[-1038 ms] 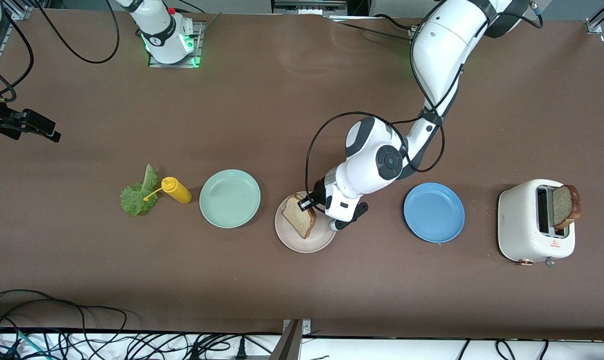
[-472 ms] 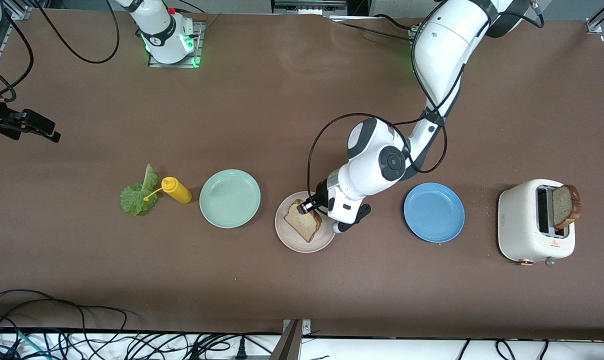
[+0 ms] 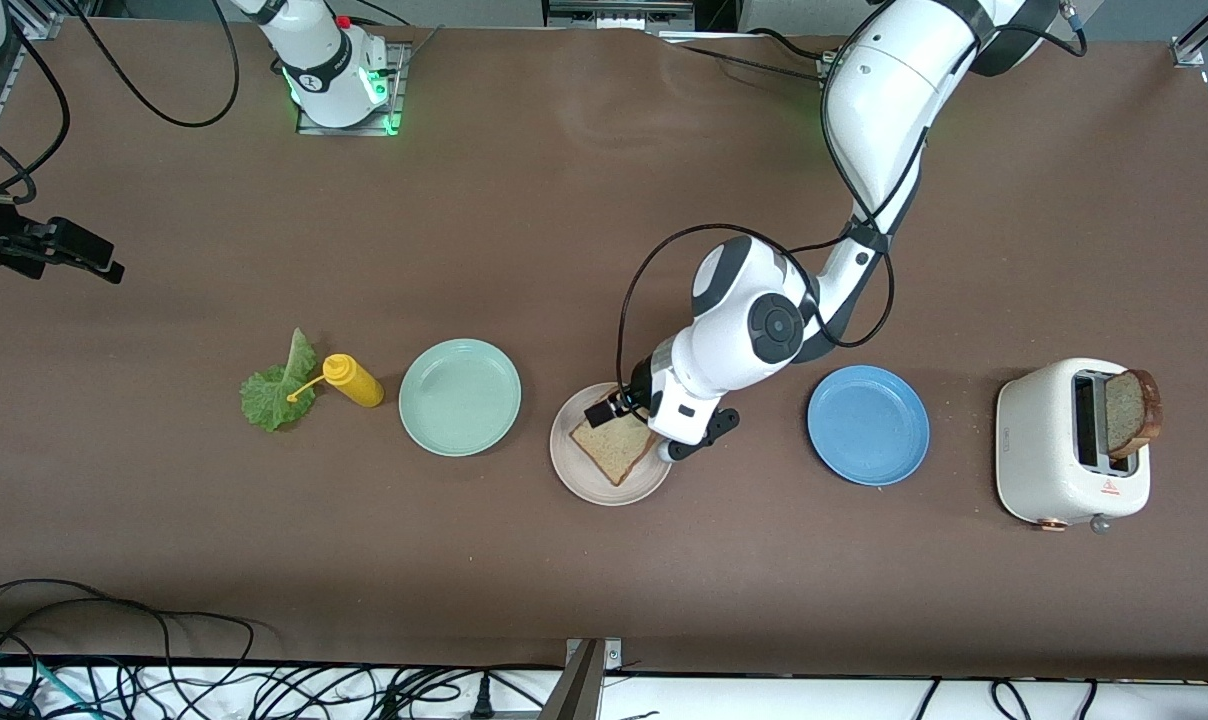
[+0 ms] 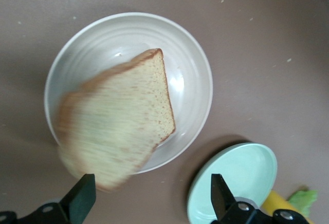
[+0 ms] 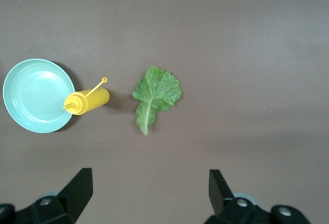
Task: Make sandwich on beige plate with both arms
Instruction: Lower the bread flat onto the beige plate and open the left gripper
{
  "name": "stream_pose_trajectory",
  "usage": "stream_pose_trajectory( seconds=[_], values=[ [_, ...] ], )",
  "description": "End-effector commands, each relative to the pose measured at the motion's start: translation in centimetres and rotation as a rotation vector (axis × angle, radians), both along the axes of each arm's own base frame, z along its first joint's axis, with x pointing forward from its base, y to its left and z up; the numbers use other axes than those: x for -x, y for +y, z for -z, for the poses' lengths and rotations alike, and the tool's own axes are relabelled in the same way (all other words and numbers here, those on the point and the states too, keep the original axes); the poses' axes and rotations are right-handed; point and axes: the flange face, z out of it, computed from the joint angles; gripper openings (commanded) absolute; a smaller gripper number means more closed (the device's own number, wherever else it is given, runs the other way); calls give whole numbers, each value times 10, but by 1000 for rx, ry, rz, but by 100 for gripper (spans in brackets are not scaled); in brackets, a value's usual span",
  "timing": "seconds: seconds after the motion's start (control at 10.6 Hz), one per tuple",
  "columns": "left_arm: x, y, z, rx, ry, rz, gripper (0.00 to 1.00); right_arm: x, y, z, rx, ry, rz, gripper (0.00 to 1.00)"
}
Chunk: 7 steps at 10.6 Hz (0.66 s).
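Beige round plate [image 3: 576, 474] with its raised rim sits on the brown desk [image 3: 604, 580], between the mint-green plate [image 3: 460, 397] and the blue plate [image 3: 868, 424]. One square slice of light-brown bread [image 3: 614, 447] lies on it. In the left wrist view that slice [image 4: 115, 126] looks blurred, so I judge it barely settled. Left tool [image 4: 149, 203] hangs over the beige plate with fingers spread wide and nothing between them.

My read: the release of the first slice is the step in hand. To finish it well I would lift straight up, fingers kept apart, so neither finger catches the crust and drags the slice toward the rim.

Farther from the front camera, toward the right arm's end, the ruffled green lettuce leaf [image 3: 278, 391] lies next to the yellow squeeze bottle [image 3: 352, 380]. A second slice [image 3: 1130, 410] stands in the white toaster [image 3: 1069, 445] at the left arm's end.

Right tool [image 5: 149, 203] waits, fingers apart and empty, above the desk with the lettuce in its wrist view.
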Motion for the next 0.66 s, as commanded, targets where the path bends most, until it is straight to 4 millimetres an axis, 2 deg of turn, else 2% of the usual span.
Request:
stream_pose_trajectory(
  seconds=[0.0, 0.38, 0.47, 0.57],
  values=[
    [2, -2, 0, -46, -13, 60, 100, -5, 2, 5, -4, 20, -18, 100],
    [6, 10, 0, -104, 54, 124, 100, -6, 2, 9, -5, 32, -17, 100],
    [4, 21, -11, -122, 70, 150, 100, -6, 1, 12, -8, 38, -15, 100],
    [-6, 42, -25, -129, 65, 159, 100, -12, 2, 22, -11, 46, -12, 100]
  ],
)
